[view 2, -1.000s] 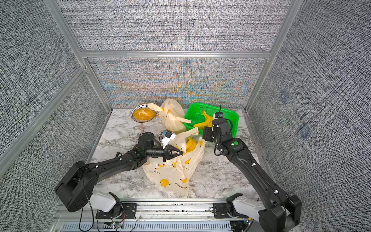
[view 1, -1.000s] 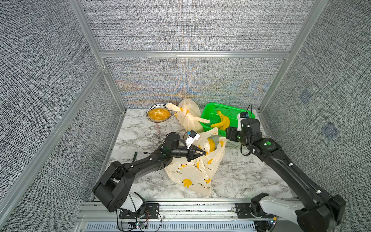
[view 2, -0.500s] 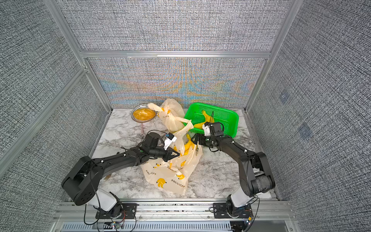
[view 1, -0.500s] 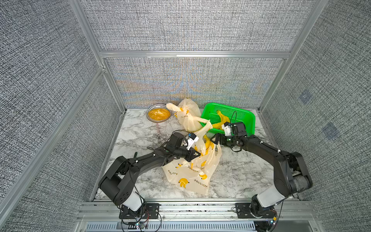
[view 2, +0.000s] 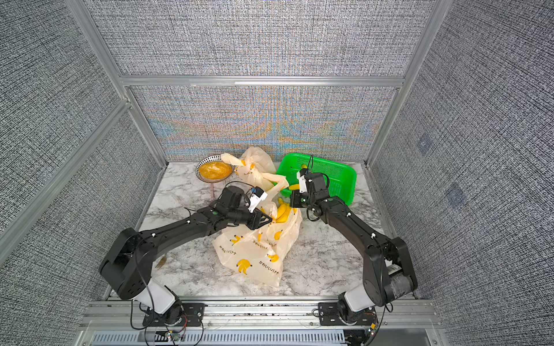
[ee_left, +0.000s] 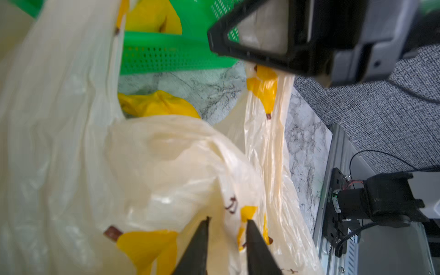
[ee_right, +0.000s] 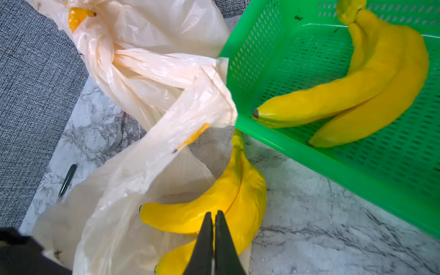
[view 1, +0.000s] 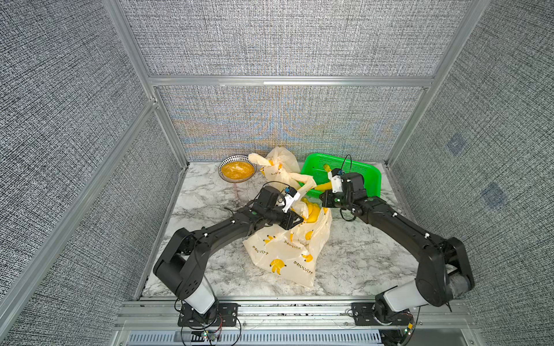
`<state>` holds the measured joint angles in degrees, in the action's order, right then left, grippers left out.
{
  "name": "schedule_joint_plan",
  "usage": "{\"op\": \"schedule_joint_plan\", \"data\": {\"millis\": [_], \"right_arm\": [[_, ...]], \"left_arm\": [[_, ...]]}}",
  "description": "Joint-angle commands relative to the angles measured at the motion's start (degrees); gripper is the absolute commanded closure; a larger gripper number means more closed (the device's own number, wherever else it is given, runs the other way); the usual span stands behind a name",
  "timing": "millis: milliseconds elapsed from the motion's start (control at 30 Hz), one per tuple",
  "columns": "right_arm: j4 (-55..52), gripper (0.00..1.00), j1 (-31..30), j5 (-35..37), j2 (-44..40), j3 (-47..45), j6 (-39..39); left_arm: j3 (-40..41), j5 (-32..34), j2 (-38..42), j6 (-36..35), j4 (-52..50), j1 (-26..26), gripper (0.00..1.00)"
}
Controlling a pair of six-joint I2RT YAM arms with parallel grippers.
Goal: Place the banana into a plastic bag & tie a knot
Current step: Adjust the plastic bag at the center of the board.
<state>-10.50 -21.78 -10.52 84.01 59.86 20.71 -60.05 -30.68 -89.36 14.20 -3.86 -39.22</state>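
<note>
While the banana [ee_right: 214, 202] is lying at the bag [view 1: 284, 254] mouth, claws are hovering.
Left claw [ee_left: 227, 219] is gaping; right claw [ee_right: 213, 214] is clenching bag film.

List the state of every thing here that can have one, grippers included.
front bag, lying on the table, mouth open, untied
banana bunch, partly inside the front bag's mouth
rear bag, knotted shut
green basket, upright, holding a second bunch
bowl, upright, filled with yellow-orange contents
left gripper, jaws apart at the front bag's film
right gripper, shut on the front bag's film, over the banana bunch
</note>
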Motion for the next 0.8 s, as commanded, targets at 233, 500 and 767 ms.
{"op": "schedule_joint_plan", "data": {"millis": [233,500,767], "right_arm": [[-2.5,0.47,-0.4,2.6,-7.5,-12.4,3.3],[-0.6,0.02,12.2,9.3,-13.2,-5.0,5.9],[-0.3,0.04,21.1,-1.7,-1.3,2.6,6.7]], "left_arm": [[-14.4,19.7,8.9,-2.8,-25.3,-2.7,0.01],[-43.6,34.1,-12.9,-9.6,-47.4,-8.6,0.01],[-80.1,44.5,-41.5,-15.2,-67.9,-14.4,0.01]]}}
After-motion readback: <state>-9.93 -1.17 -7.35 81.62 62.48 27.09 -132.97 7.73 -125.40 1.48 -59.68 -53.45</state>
